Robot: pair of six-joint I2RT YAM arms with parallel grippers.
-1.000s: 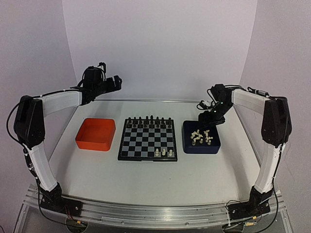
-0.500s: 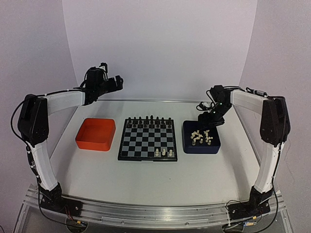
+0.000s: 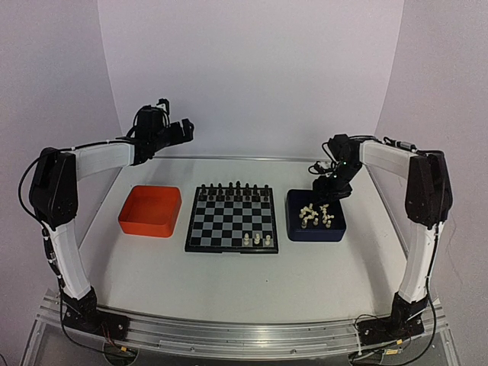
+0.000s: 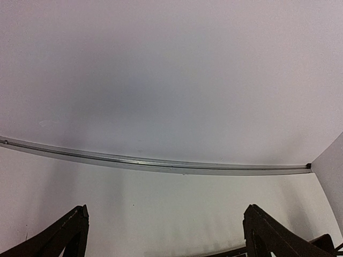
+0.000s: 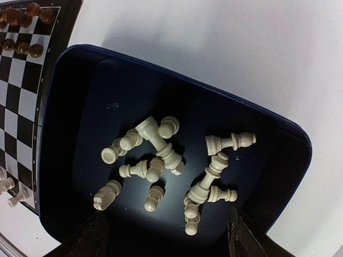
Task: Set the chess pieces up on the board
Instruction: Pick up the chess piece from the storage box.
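The board [image 3: 232, 221] lies mid-table, with black chessmen [image 3: 232, 187] along its far rows and three cream-white chess pieces [image 3: 257, 239] on its near right squares. Several more chess pieces [image 5: 161, 155] lie tumbled in the dark blue tray [image 5: 69, 107]. My right gripper [image 5: 169, 235] hovers over that tray, open, with its dark fingertips [image 5: 91, 238] either side of the heap and nothing between them. In the top view the right gripper [image 3: 329, 191] is above the tray's far edge. My left gripper [image 3: 183, 128] is raised at the far left and open. Its fingers [image 4: 64, 235] frame bare table.
An orange tray [image 3: 151, 211] sits left of the board. The dark blue tray [image 3: 293, 229] stands right of the board, close to its edge. A metal rail [image 4: 161, 163] marks the table's far edge against the white backdrop. The board's edge [image 5: 21, 91] shows left of the tray.
The left arm has swung slightly to the right. The right gripper has shifted a little over the blue tray. No piece has moved.
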